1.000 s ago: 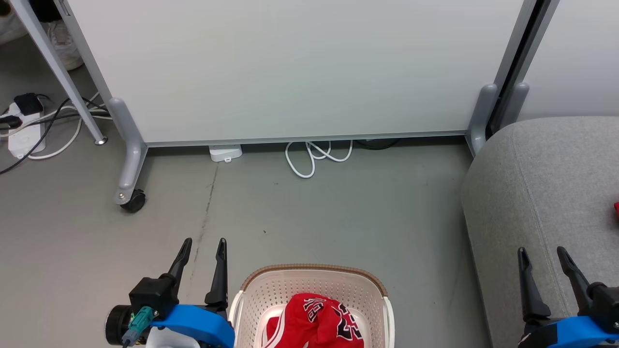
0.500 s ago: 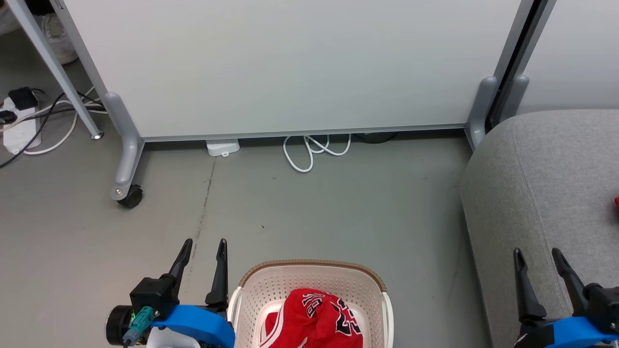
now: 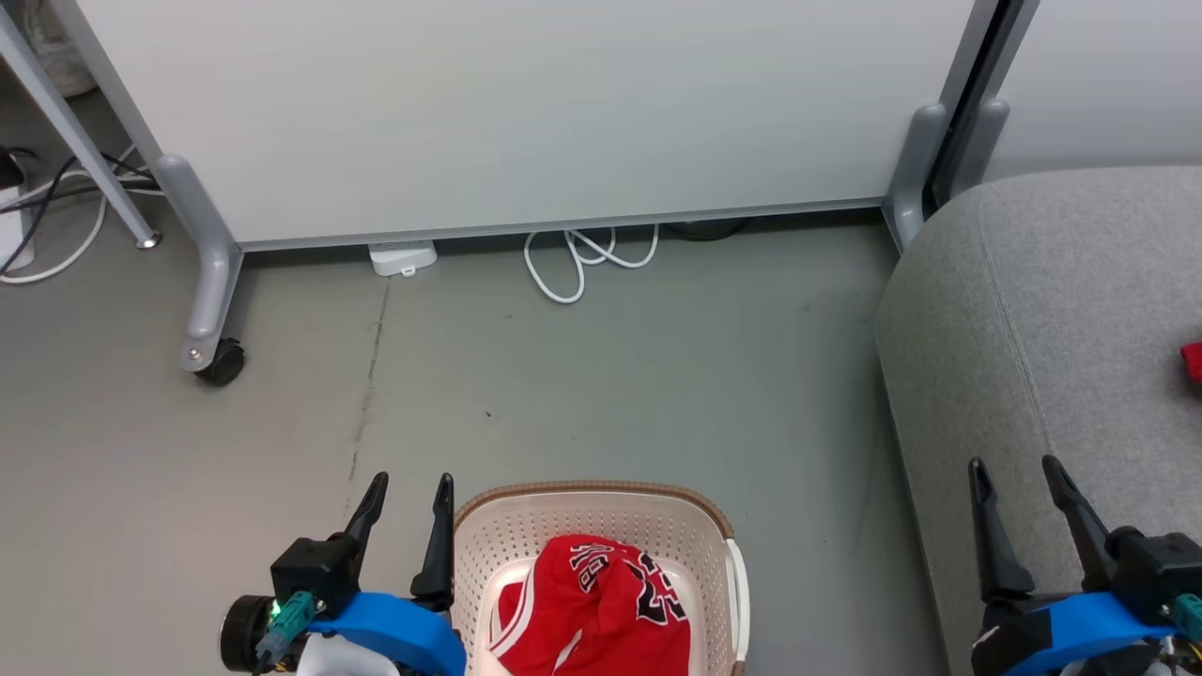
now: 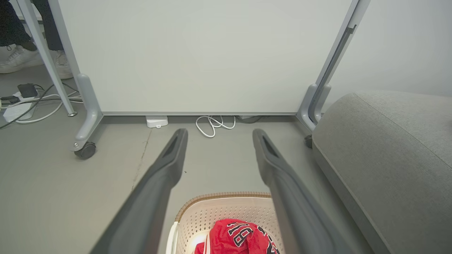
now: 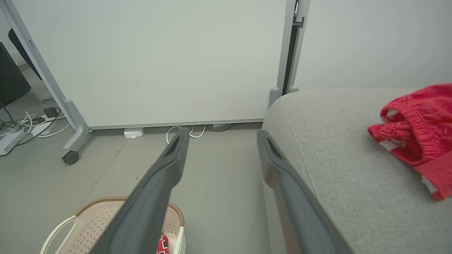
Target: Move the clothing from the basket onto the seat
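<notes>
The cream basket with a brown rim stands on the floor at the bottom centre of the head view. A crumpled red jersey, part of the clothing, lies in it. My left gripper is open and empty, just left of the basket's rim. My right gripper is open and empty over the front corner of the grey seat. A second red garment lies on the seat. The left wrist view looks past my left gripper at the basket and jersey. The right wrist view looks along my right gripper.
A white partition board on castors closes off the far side. At its foot lie a coiled white cable and a small white box. More cables trail at the far left. A person's shoes stand behind the board.
The whole head picture has shifted up and to the left, so the camera has moved. Both grippers stay open and the jersey lies as before in the basket.
</notes>
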You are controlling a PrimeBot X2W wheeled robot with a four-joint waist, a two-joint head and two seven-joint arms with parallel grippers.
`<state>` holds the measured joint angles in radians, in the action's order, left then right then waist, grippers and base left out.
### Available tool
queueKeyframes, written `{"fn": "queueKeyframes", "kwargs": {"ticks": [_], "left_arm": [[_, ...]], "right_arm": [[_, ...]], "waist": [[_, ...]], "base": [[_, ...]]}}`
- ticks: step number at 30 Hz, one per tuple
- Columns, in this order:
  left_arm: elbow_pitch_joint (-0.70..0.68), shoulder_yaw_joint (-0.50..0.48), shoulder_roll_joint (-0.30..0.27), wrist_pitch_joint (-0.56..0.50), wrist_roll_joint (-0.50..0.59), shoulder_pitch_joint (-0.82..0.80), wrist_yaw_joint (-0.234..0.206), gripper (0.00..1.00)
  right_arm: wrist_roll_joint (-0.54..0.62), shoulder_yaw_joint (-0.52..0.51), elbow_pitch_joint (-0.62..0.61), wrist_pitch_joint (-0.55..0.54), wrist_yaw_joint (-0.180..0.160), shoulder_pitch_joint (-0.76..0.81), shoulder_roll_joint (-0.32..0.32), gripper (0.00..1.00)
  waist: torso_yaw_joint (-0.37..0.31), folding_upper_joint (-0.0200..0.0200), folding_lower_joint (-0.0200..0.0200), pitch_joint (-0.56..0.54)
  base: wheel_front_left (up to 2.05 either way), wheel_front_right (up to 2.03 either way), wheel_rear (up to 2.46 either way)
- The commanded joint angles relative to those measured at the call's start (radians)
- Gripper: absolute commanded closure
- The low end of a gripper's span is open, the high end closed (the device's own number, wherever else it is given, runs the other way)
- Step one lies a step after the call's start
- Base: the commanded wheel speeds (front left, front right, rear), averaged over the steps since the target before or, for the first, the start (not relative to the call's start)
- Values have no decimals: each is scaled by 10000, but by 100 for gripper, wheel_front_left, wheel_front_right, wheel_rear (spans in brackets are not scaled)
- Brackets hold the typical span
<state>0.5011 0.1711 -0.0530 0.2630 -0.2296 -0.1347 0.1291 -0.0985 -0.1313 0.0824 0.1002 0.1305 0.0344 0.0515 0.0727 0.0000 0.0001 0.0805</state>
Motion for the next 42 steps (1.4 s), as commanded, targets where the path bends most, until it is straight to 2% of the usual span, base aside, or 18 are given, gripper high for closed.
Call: {"fn": "queueKeyframes", "kwargs": {"ticks": [1,14,28,42], "left_arm": [[17,-3,-7,28,-53,-191,19,0],[1278,585,-13,26,-401,-1387,19,0],[2949,997,-426,28,-418,-3119,19,0],[4688,951,-925,28,-274,-4589,-9,0]], "right_arm": [[-16,22,-40,77,5,-187,-19,0],[-65,643,-386,287,5,-1099,-16,0],[-451,1804,-177,950,5,-2448,-18,0],[-1116,2804,240,1534,5,-3451,-17,0]], "waist": [[-101,0,-1,127],[-1202,0,-1,2357],[-2621,0,-1,4755],[-3503,0,-1,6680]], "base": [[0,0,0],[0,0,0],[0,0,0],[0,0,0]]}}
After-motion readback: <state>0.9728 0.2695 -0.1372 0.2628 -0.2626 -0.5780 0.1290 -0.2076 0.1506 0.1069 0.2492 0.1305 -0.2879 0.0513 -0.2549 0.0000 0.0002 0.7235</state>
